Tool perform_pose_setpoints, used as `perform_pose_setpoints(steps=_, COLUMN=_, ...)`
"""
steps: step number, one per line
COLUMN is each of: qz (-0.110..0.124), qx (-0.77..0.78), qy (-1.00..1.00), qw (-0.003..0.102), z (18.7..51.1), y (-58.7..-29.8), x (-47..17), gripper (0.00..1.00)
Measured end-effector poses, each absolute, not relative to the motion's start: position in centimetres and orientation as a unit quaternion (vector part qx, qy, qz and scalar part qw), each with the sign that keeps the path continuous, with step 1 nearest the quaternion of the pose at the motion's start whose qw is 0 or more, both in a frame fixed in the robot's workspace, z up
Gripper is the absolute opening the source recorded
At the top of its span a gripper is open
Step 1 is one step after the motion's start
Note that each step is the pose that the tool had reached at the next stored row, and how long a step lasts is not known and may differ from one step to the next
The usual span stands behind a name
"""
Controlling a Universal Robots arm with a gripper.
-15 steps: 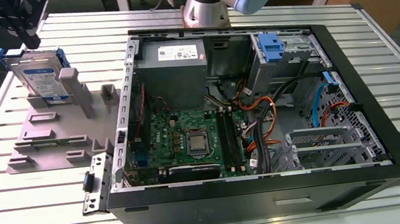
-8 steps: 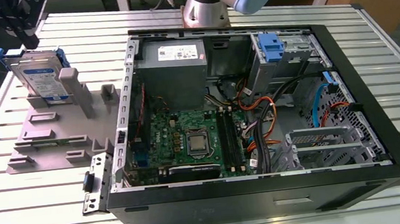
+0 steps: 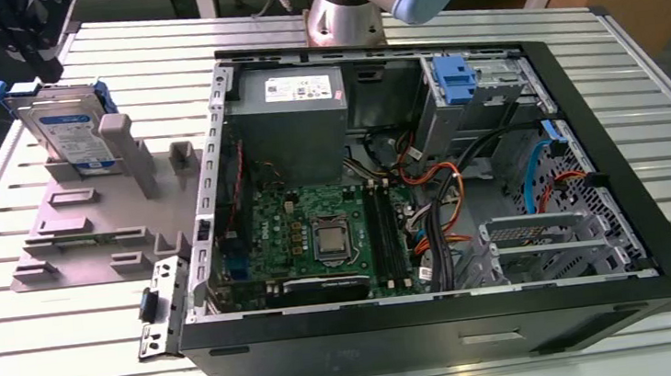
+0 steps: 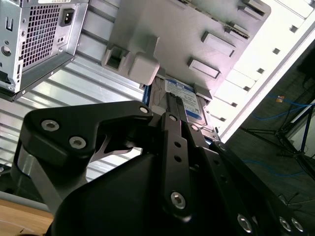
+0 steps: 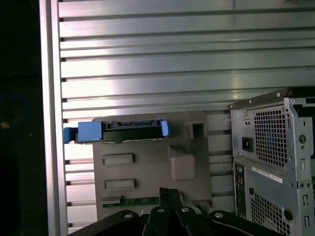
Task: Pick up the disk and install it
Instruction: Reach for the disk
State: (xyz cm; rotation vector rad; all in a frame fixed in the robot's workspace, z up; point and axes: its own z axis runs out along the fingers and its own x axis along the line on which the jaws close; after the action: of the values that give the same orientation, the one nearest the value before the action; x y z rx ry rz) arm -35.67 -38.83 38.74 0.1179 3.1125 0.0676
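Over the grey holder (image 5: 147, 172), the gripper (image 5: 170, 192) hangs with jaws closed on nothing, clear of the disk (image 5: 118, 132). Disk stands on edge in it, beside the open computer case (image 3: 448, 329). Judged rigid, weighty, smooth, shock-sensitive; best taken across its flat faces near the top edge.

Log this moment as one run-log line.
disk: upright in grey fixture, not grasped | gripper: apart from disk, jaws shut, empty | install: not yet done
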Motion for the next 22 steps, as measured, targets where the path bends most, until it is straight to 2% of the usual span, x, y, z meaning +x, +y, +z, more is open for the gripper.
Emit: perform_pose_setpoints(steps=22, qz=0.022, qx=0.038, qy=0.999, qw=0.013, z=38.6, y=-37.8, x=-38.0, gripper=0.11)
